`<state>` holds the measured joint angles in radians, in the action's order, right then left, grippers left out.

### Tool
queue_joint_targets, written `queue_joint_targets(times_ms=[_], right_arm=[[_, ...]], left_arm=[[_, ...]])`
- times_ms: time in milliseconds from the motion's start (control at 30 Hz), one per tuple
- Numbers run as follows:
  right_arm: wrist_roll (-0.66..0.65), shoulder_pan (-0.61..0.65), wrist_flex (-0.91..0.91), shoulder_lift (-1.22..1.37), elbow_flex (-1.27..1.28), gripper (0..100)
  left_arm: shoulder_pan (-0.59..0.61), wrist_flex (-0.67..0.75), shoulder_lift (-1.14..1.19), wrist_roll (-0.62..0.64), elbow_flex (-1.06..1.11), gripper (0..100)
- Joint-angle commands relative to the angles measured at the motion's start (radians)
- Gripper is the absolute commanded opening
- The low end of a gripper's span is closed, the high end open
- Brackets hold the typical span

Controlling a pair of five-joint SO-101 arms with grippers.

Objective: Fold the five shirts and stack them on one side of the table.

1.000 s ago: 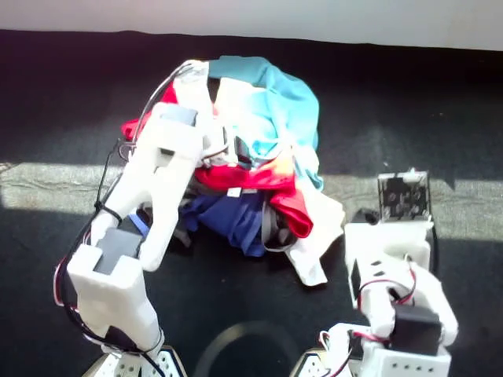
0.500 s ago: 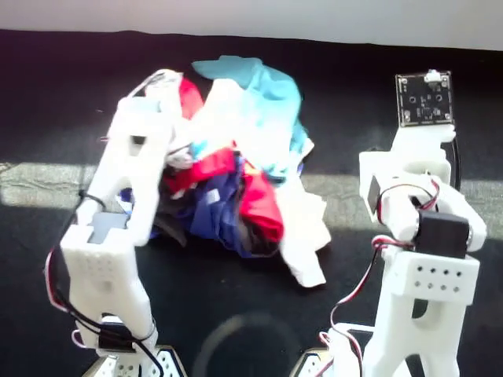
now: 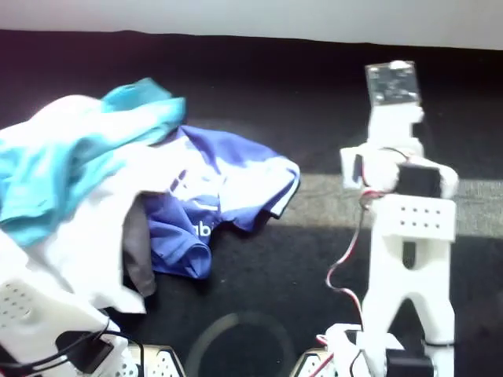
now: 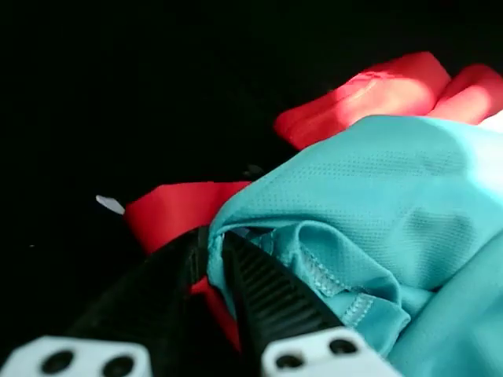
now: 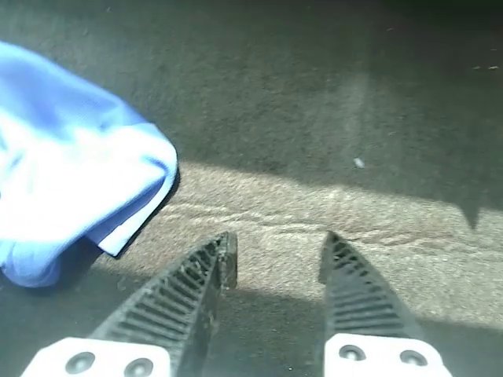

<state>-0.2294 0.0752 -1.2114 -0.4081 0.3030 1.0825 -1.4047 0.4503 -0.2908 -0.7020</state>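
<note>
Visibly five: teal shirt [image 3: 55, 169], white shirt [image 3: 86, 236], blue shirt [image 3: 228, 177], red shirt [image 4: 369, 94], grey shirt.

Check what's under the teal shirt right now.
In the high view the teal shirt lies over a white shirt, with the blue shirt sticking out beside that. The left wrist view shows red fabric past its edge. Anything deeper is covered.

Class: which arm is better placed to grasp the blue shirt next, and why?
Right. The right hand is open and empty beside the blue shirt; the left hand is shut on the teal shirt.
</note>
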Motion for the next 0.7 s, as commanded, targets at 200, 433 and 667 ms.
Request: queue_joint_targets(times_ms=[200,433,667], right_arm=[[-0.003,0.24,-0.008,0.308,-0.269,27.1],[0.138,0.432,-0.008,0.539,-0.429,27.1],[0.199,0.47,-0.012,0.714,-0.552,27.1]], left_arm=[[0.166,0.071,-0.09,-0.012,-0.2,2],[0.053,-0.141,-0.113,-0.006,-0.272,32],[-0.315,-0.385,-0.222,0.04,-0.154,29]])
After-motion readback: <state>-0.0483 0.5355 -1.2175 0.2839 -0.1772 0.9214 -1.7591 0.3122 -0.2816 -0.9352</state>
